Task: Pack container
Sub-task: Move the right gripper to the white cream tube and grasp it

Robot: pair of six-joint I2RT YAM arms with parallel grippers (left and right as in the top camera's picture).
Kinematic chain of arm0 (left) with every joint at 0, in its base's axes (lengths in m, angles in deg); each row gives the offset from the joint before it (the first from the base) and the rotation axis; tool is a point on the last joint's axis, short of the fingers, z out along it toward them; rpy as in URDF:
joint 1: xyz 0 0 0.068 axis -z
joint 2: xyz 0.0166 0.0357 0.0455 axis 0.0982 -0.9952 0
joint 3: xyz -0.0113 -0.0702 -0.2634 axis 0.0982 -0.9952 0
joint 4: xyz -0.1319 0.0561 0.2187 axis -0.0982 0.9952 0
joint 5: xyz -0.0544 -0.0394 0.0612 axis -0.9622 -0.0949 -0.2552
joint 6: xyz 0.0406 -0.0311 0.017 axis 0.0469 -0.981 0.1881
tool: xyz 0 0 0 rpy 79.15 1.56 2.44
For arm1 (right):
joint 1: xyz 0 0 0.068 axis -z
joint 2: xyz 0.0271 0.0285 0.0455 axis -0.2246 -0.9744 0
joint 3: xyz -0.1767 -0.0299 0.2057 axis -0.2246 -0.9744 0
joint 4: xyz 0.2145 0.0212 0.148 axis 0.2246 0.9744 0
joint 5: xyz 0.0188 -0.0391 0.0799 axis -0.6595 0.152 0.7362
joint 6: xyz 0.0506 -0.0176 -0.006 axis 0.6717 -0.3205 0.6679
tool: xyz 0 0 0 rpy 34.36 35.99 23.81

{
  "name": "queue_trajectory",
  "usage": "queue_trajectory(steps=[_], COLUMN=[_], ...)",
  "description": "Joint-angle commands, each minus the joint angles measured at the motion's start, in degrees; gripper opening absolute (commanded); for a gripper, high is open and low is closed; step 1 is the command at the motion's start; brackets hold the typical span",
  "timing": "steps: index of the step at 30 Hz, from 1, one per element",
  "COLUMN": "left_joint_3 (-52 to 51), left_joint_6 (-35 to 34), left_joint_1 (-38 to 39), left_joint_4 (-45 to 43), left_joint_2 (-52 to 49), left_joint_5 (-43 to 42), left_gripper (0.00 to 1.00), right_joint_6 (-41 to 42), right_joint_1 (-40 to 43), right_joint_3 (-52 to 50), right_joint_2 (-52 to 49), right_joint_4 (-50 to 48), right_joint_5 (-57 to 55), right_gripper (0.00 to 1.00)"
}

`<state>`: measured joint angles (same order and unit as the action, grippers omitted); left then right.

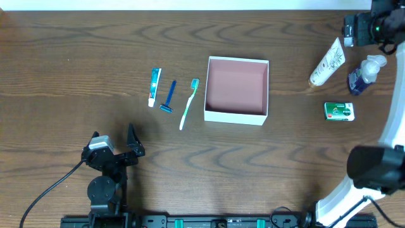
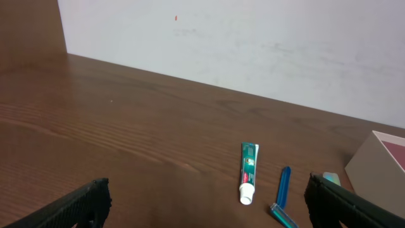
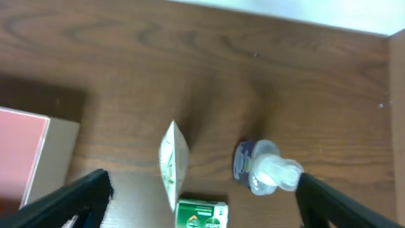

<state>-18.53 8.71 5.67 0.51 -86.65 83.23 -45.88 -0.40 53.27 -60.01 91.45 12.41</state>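
The container (image 1: 237, 113) is a square shallow box with white walls and a pink inside, standing mid-table; its corner shows in the left wrist view (image 2: 378, 163) and the right wrist view (image 3: 61, 152). My left gripper (image 1: 114, 139) rests open near the front left, with nothing between its fingers (image 2: 207, 190). My right gripper (image 1: 377, 28) hovers open at the far right (image 3: 202, 183), above a white tube (image 3: 172, 161), a blue pump bottle (image 3: 262, 168) and a green-and-white soap box (image 3: 201, 213), touching none of them.
Left of the container lie a toothpaste tube (image 1: 154, 87), a blue razor (image 1: 169, 96) and a toothbrush (image 1: 189, 103). The white tube (image 1: 327, 62), pump bottle (image 1: 364, 75) and soap box (image 1: 339, 111) sit to its right. The right arm (image 1: 373, 164) rises along the right edge.
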Motion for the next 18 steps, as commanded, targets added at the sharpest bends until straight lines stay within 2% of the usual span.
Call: queue_trajectory(steps=[1, 4, 6, 7, 8, 9, 12, 13, 18], left_joint_3=[-1.3, -1.3, -1.3, -1.3, -1.3, -1.3, -1.3, -1.3, -1.3], left_joint_6=[-0.3, -0.3, -0.3, -0.3, -0.3, -0.3, -0.3, -0.3, -0.3], left_joint_1=[-0.3, -0.3, -0.3, -0.3, -0.3, -0.3, -0.3, -0.3, -0.3], left_joint_4=[1.9, 1.9, 1.9, 1.9, 1.9, 1.9, 1.9, 1.9, 1.9], left_joint_2=[0.3, 0.3, 0.3, 0.3, 0.3, 0.3, 0.3, 0.3, 0.3], left_joint_5=[0.5, 0.5, 0.5, 0.5, 0.5, 0.5, 0.5, 0.5, 0.5], left_gripper=[0.98, 0.98, 0.98, 0.98, 0.98, 0.98, 0.98, 0.98, 0.98], right_joint_6=[-0.5, -0.5, -0.5, -0.6, -0.5, -0.5, -0.5, -0.5, -0.5], right_joint_1=[0.4, 0.4, 0.4, 0.4, 0.4, 0.4, 0.4, 0.4, 0.4], right_joint_3=[0.7, 0.7, 0.7, 0.7, 0.7, 0.7, 0.7, 0.7, 0.7], right_joint_2=[-2.6, -4.7, -6.1, -6.6, -7.2, -7.6, -9.0, -9.4, -9.9], right_joint_4=[0.3, 0.4, 0.7, 0.9, 1.2, 1.4, 2.2, 2.3, 3.2], right_joint_5=[0.3, 1.6, 3.4, 3.8, 3.8, 3.8, 3.8, 3.8, 3.8], right_gripper=[0.84, 0.84, 0.80, 0.75, 0.62, 0.54, 0.36, 0.33, 0.33])
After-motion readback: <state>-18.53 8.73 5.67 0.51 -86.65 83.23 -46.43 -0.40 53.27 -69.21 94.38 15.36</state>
